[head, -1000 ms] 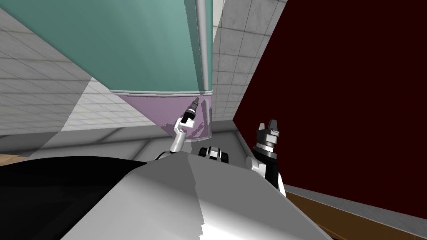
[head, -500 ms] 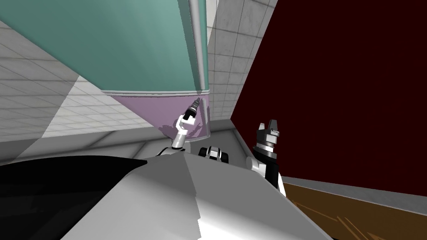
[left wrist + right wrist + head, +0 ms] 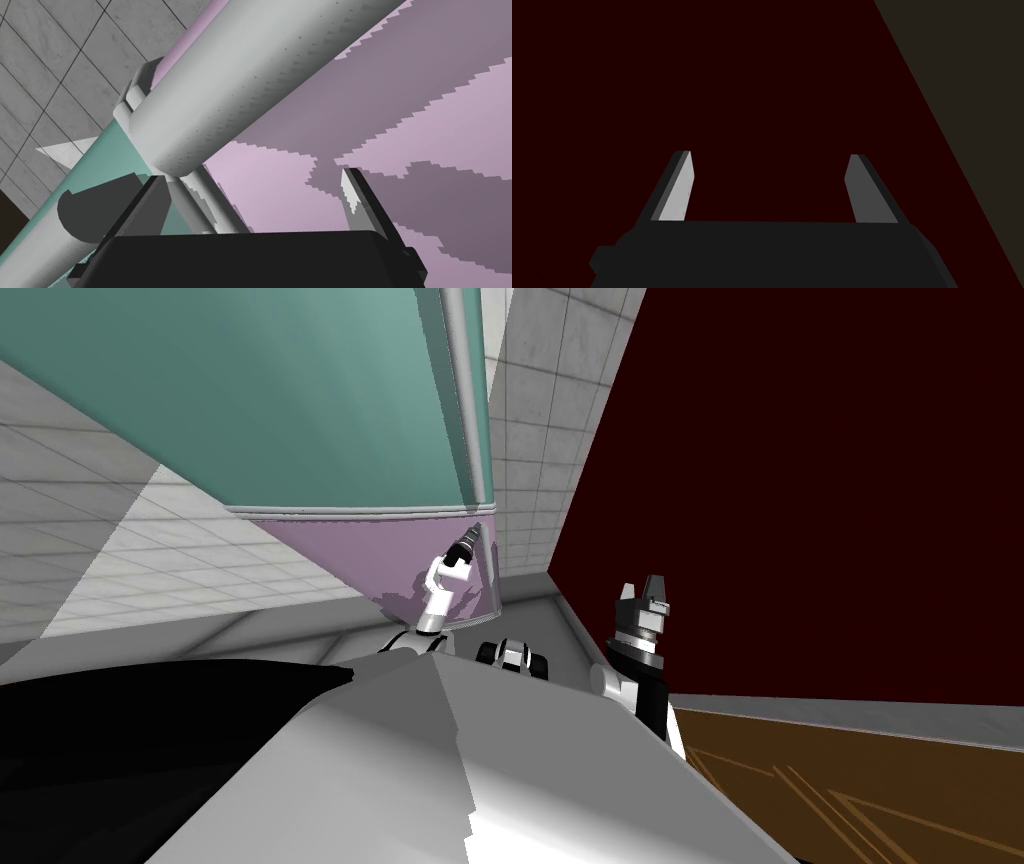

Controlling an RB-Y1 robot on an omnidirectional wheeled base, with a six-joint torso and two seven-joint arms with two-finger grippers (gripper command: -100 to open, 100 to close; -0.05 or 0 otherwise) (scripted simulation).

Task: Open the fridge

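Note:
The fridge has a teal upper door (image 3: 300,398) and a pale purple lower door (image 3: 380,553), with grey bar handles along their right edge. My left gripper (image 3: 465,538) reaches up to the lower door beside its handle. In the left wrist view the thick grey handle (image 3: 260,80) crosses slantwise just beyond the open left gripper (image 3: 250,177). The handle's end lies close to one dark finger (image 3: 150,200), and the fingers do not press it. My right gripper (image 3: 642,586) stands open and empty before a dark red wall, away from the fridge.
A grey tiled wall (image 3: 540,438) runs right of the fridge and meets the dark red wall (image 3: 820,488). Brown wooden floor (image 3: 850,788) lies at the lower right. A second, thinner grey bar (image 3: 30,250) runs along the teal door.
My head view has swung: the fridge sits further left and more floor shows at the right. The left hand stays at the lower door's handle. Both grippers keep their opening.

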